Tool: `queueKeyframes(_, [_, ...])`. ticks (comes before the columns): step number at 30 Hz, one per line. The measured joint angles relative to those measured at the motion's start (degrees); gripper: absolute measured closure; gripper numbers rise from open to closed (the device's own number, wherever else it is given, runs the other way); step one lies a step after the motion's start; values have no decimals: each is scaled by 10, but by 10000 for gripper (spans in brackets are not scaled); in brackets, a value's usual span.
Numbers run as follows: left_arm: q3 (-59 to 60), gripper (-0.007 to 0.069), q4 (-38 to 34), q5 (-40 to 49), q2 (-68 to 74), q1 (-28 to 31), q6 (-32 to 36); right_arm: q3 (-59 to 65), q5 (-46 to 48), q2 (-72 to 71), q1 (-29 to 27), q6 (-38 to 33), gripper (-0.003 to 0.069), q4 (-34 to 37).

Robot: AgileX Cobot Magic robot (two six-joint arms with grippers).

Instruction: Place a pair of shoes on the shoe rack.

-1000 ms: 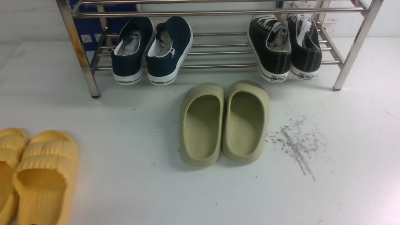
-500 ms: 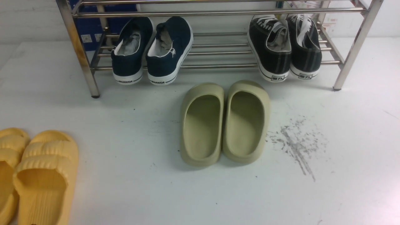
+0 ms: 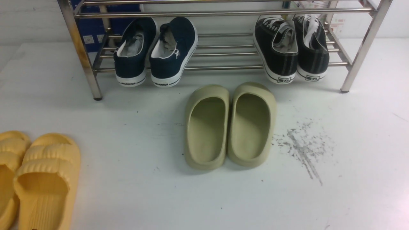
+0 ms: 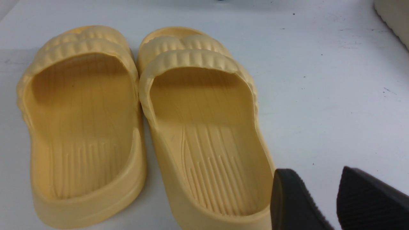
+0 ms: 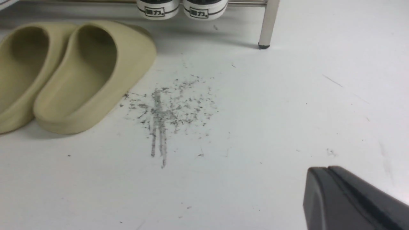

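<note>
White floor (image 3: 134, 191); green slippers (image 3: 228, 126) lie just before shoe rack (image 3: 223, 13).

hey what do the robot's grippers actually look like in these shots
Only fingertips show, in the wrist views. The left gripper has two black fingers with rounded tips and fine ridged pads. The right gripper shows as smooth matte black fingers pressed together. No cables, markings or arm links are visible; the front view shows neither arm.

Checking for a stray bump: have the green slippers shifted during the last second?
No. The green slippers sit exactly as before, toes just short of the shoe rack, beside the same scuff marks.
</note>
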Motion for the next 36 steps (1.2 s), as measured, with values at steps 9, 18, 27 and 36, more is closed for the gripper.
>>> queueKeyframes(9, [0, 386, 0, 0, 0, 0, 0, 112, -61, -47, 2, 10, 636, 28])
queueKeyframes(18, [0, 386, 0, 0, 0, 0, 0, 112, -61, -47, 2, 11, 628, 43])
queueKeyframes(27, [0, 386, 0, 0, 0, 0, 0, 112, -61, -47, 2, 11, 615, 45])
queueKeyframes(36, [0, 386, 0, 0, 0, 0, 0, 112, -61, -47, 2, 11, 601, 45])
